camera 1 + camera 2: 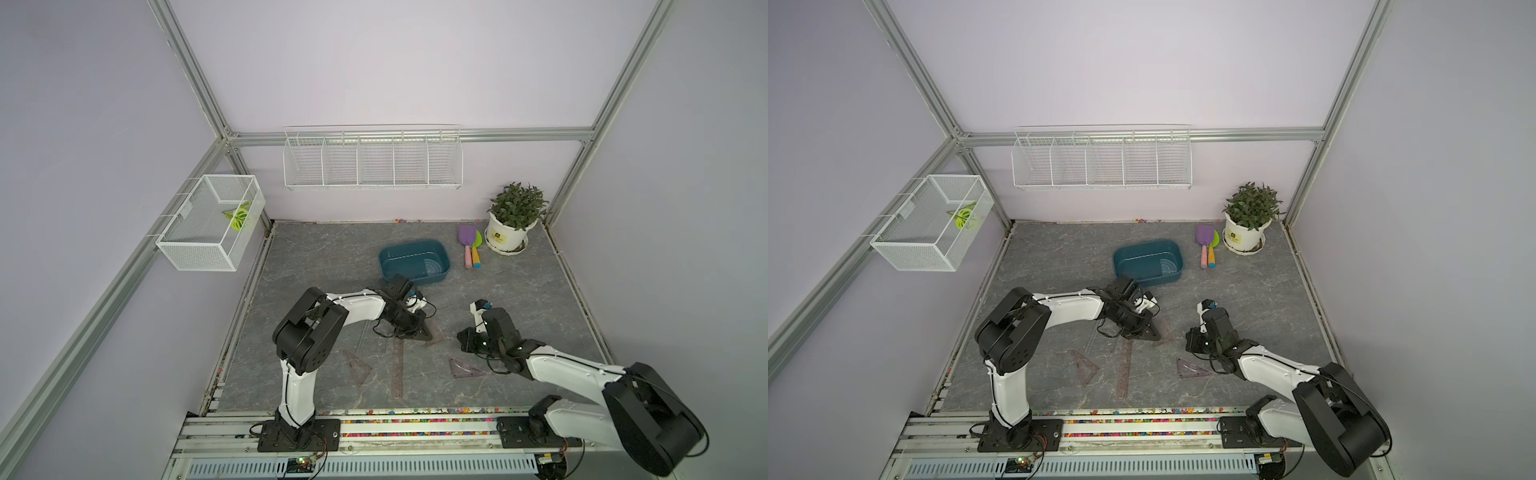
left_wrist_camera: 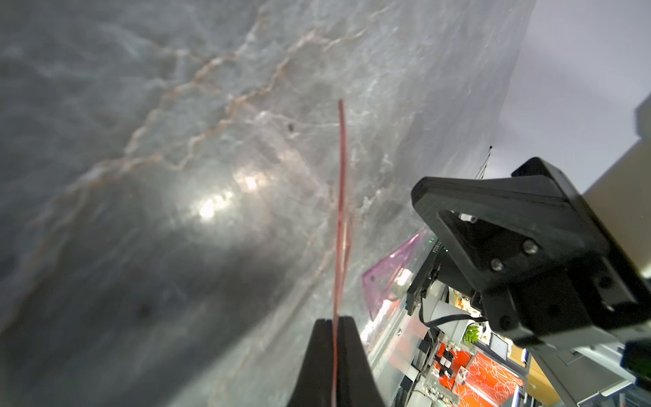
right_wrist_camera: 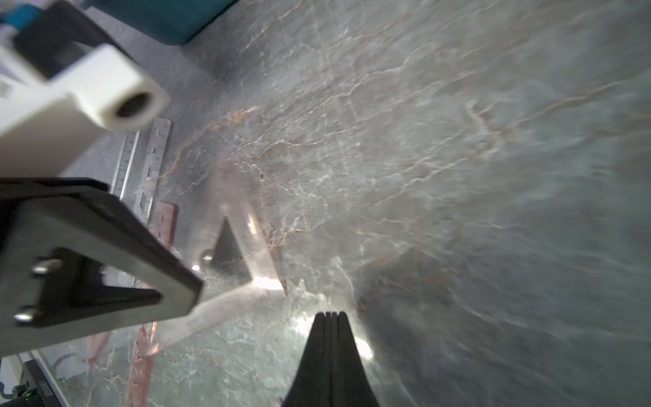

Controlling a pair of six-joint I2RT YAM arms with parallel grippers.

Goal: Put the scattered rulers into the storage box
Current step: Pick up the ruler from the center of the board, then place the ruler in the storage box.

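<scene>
Left gripper [image 2: 333, 326], jaws closed on the edge of a brown-tinted see-through plastic triangle [image 2: 340, 246], sits low over the grey marbled tabletop [image 1: 332, 266]; the right gripper [image 3: 329, 319] is closed on nothing, nearby. Beyond lies the shallow dark teal plastic storage box [image 1: 390, 253], which holds a bluish semicircular protractor [image 1: 434, 268]. A long brownish straight ruler [image 1: 398, 374], a second brown triangle [image 1: 358, 368] and a purple triangle [image 1: 463, 369] lie loose. Step in hand: grasp made. Next move: lift and carry to the box, likely needing a firm pinch on the thin sheet.
</scene>
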